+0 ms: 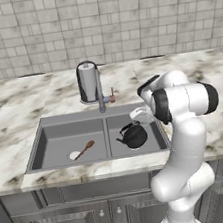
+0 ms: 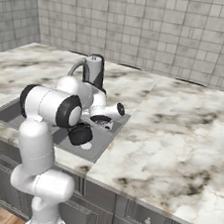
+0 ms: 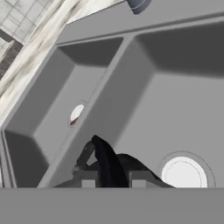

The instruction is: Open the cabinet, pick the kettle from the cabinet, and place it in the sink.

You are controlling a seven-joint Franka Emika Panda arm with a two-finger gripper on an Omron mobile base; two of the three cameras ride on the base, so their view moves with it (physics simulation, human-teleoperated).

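Lowering the kettle [image 1: 134,136] into the sink [image 1: 45,127], we see our gripper [image 3: 113,180] clamped on its handle; only release remains.

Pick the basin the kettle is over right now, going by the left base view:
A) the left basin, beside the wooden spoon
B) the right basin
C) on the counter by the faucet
B: the kettle hangs in the right basin of the sink, with the fingers shut on its handle, while the wooden spoon lies in the left basin.
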